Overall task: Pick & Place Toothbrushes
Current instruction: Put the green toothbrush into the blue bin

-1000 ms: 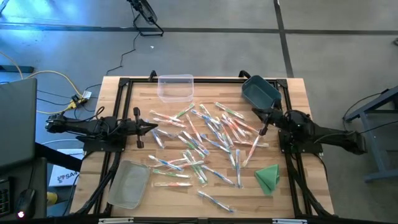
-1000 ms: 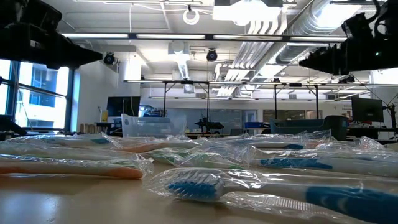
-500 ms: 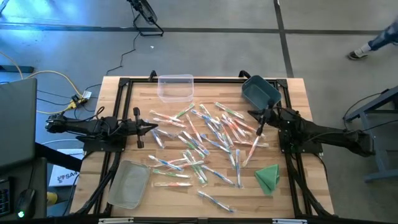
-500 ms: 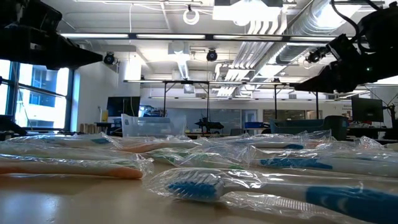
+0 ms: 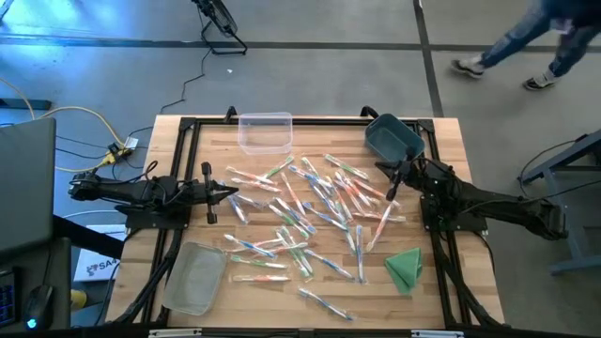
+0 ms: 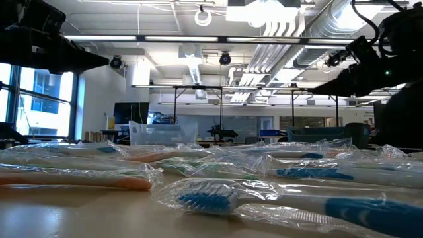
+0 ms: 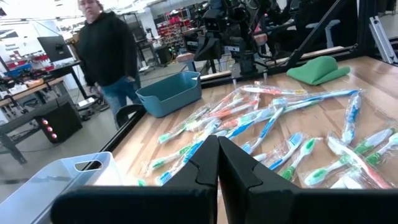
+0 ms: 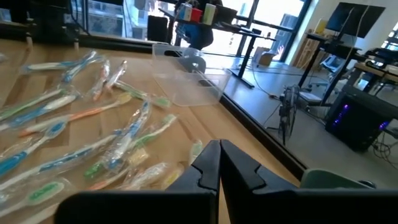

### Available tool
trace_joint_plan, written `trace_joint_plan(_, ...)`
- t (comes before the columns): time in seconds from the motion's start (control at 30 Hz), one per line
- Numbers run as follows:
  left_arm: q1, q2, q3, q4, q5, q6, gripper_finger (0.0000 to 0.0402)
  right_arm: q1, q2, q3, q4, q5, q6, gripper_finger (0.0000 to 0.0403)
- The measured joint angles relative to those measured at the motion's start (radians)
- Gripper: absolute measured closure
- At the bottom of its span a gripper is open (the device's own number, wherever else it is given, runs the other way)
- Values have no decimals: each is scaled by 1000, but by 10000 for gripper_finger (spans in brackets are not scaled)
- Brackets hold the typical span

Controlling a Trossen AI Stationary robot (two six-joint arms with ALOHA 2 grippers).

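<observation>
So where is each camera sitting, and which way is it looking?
High view: above the wooden table, looking straight down; both arms show.
Low view: at tabletop height, looking across plastic-wrapped toothbrushes into the room; arms overhead.
Left wrist view: behind the shut left claw, facing the teal plastic bin.
Right wrist view: behind the shut right claw, facing the clear plastic bin.
All four views show the toothbrushes.
</observation>
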Motion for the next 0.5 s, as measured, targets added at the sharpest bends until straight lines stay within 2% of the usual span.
trace_joint_plan(0.17,0,0,-1,0,0,0,402,-10,0,0,0,-2,16,401)
trace_joint_plan(0.37,0,0,-1,0,0,0,402,-11,0,0,26,-7,132,401)
trace_joint_plan(0.5,0,0,-1,0,0,0,402,-11,0,0,42,-7,133,401)
